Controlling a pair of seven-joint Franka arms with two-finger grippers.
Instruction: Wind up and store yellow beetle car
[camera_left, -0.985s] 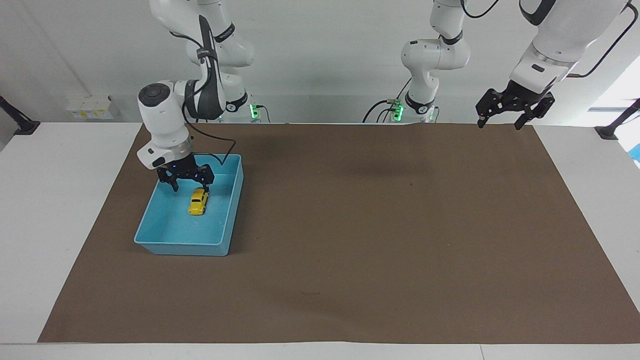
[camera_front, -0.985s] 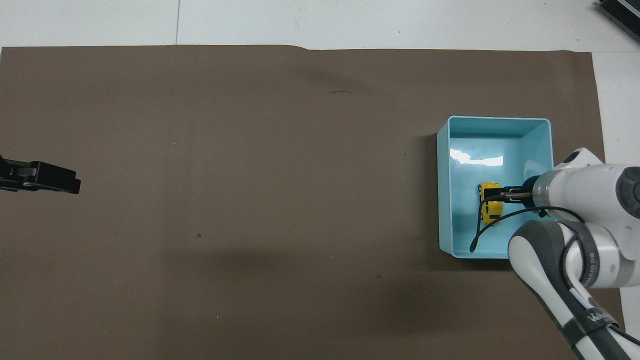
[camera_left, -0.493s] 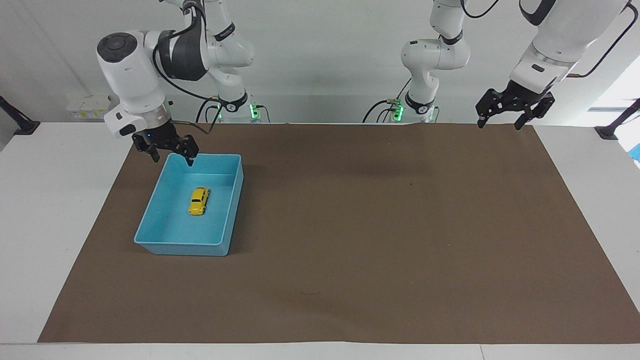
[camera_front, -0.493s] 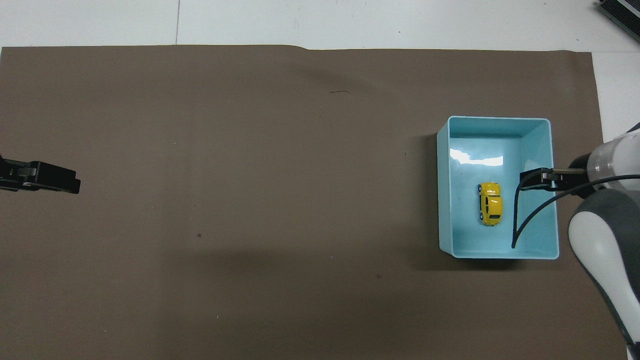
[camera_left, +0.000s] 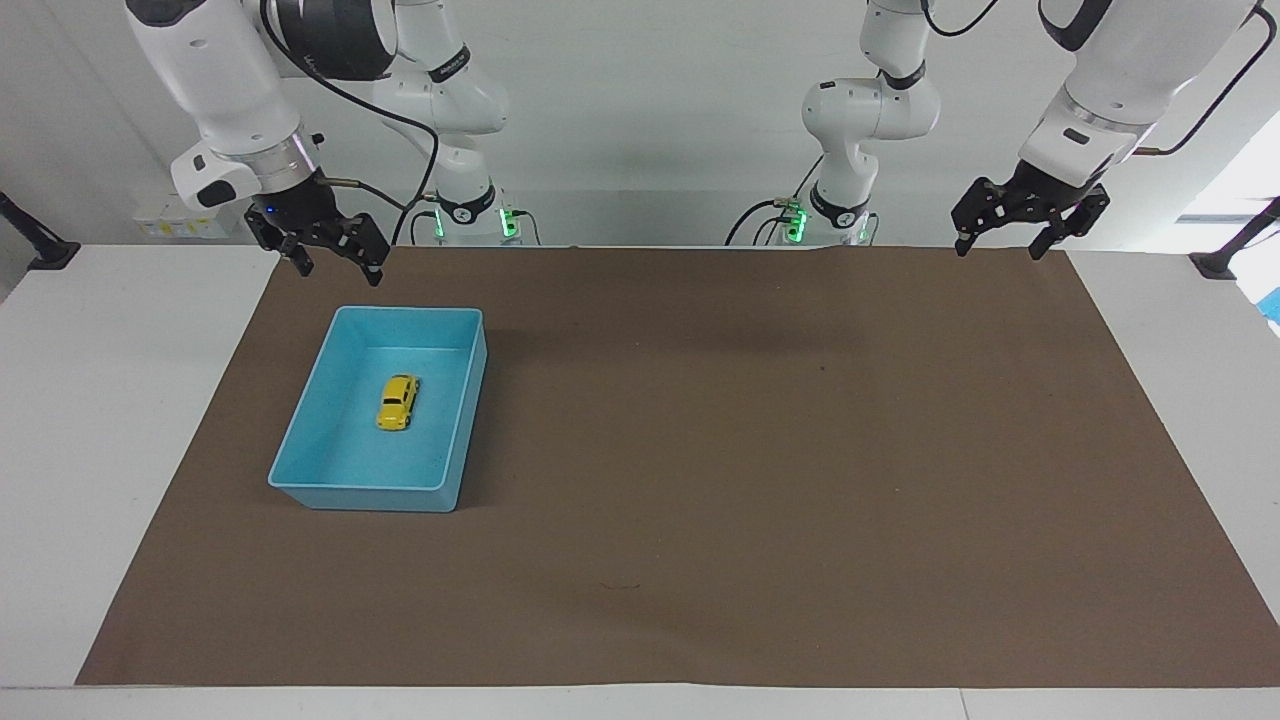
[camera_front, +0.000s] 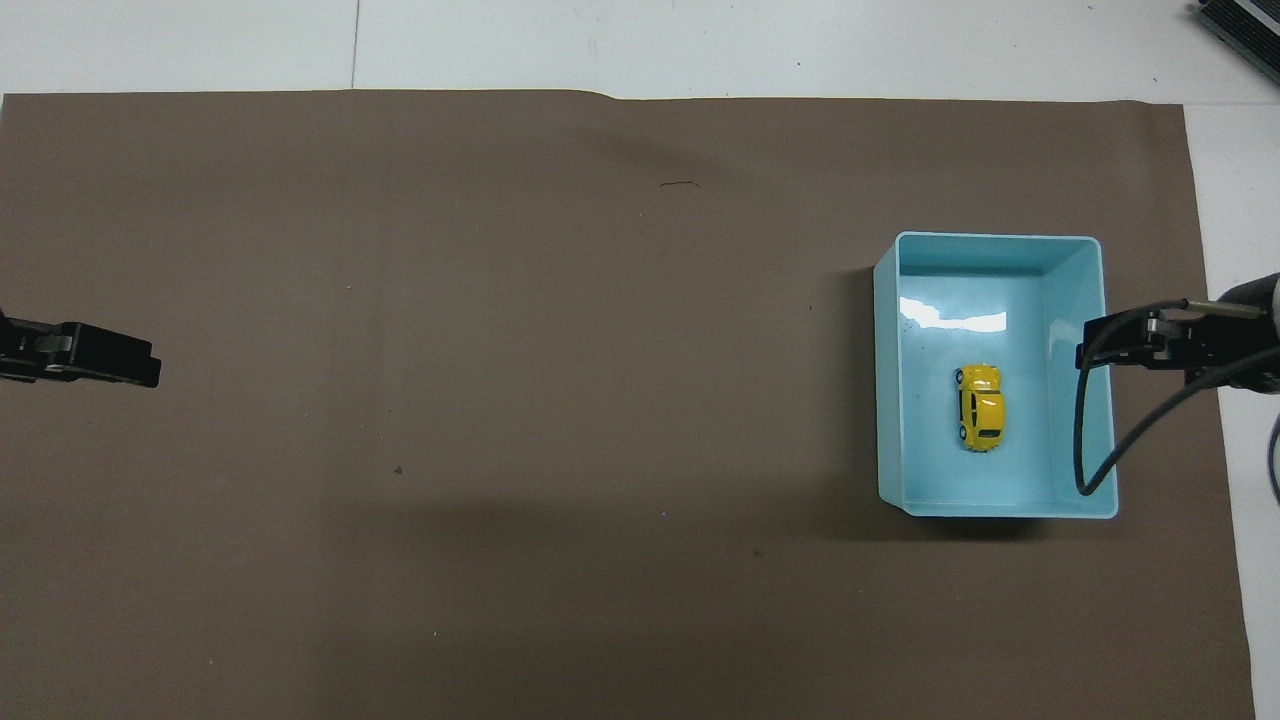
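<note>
- Facing view, the task's thing: the tiny bright yellow beetle car with dark windows (camera_left: 397, 402) sits upright on its wheels near the middle of the floor of the shallow light-blue rectangular plastic bin (camera_left: 300, 447). Nothing touches it.
- Facing view, the bin: it rests on the large brown paper mat (camera_left: 760, 470) that covers most of the white table (camera_left: 90, 420), toward the right arm's end of the table.
- Facing view, right arm: the black two-finger right gripper (camera_left: 335, 268) hangs in the air over the mat's edge just at the robots' side of the bin, empty, its fingers spread wide and pointing down. A thin black cable loops from it up to the arm.
- Facing view, left arm: the black left gripper (camera_left: 997, 248) waits raised over the mat's corner at the left arm's end, empty, its fingers also spread wide.
- Overhead view, the car (camera_front: 981, 408): it lies lengthwise in the bin (camera_front: 886, 380), about midway between the long walls, clear of every wall.
- Overhead view, grippers: the right gripper (camera_front: 1105, 352) shows over the bin's outer long wall with its cable drooping across that wall. Only the dark tip of the left gripper (camera_front: 120, 365) shows at the mat's edge, well apart from the bin.
</note>
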